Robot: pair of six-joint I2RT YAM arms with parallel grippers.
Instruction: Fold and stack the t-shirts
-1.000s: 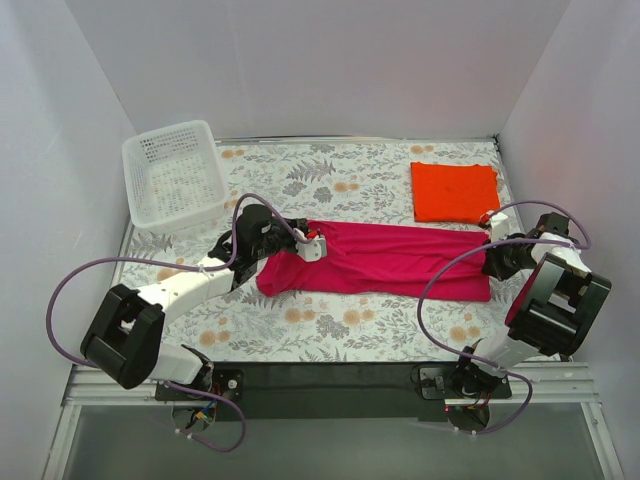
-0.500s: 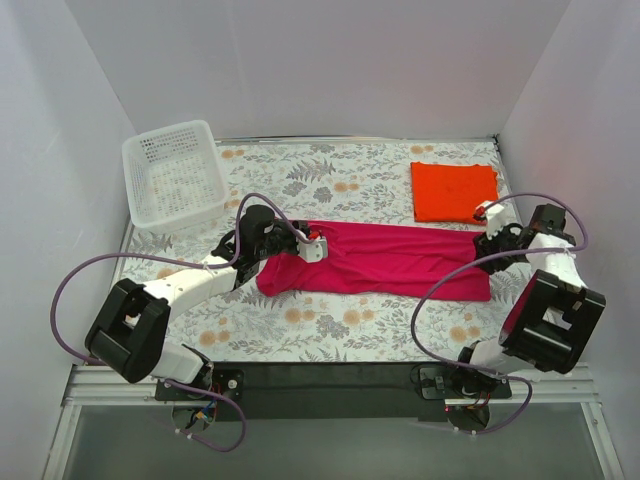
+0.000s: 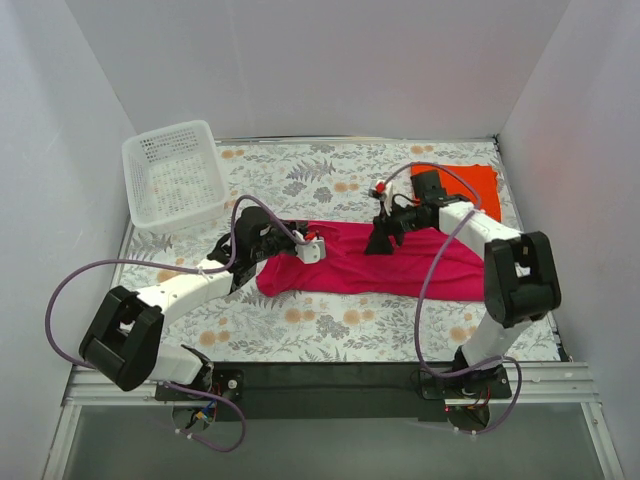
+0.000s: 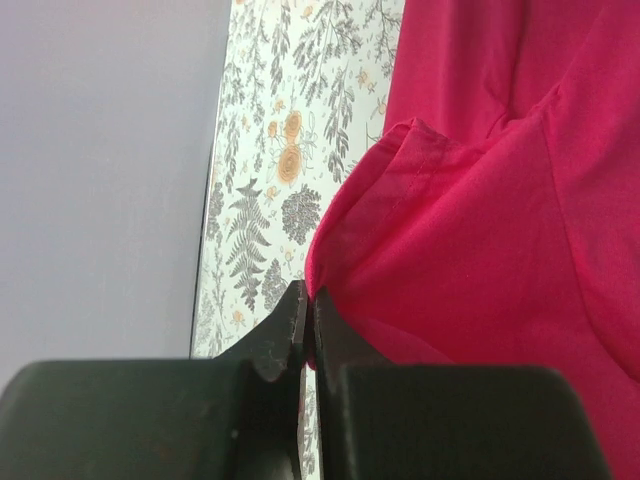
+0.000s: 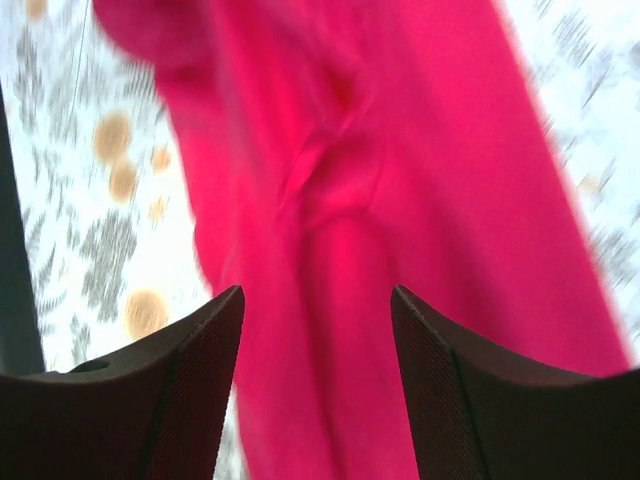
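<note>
**Right tool (image 3: 381, 243) swung in over the magenta shirt (image 3: 420, 268)**

Laid as a long band across the desk (image 3: 300, 330), the shirt is clenched at its left end by the left tool (image 3: 312, 246). The right tool is held released above its middle. A crosswise fold is judged next.

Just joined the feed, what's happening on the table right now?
The magenta shirt lies as a long band across the table, not yet folded to a rectangle. The left gripper is shut on the edge at its left end. The right gripper hovers open over its middle. The orange shirt lies flat at the far right.
</note>
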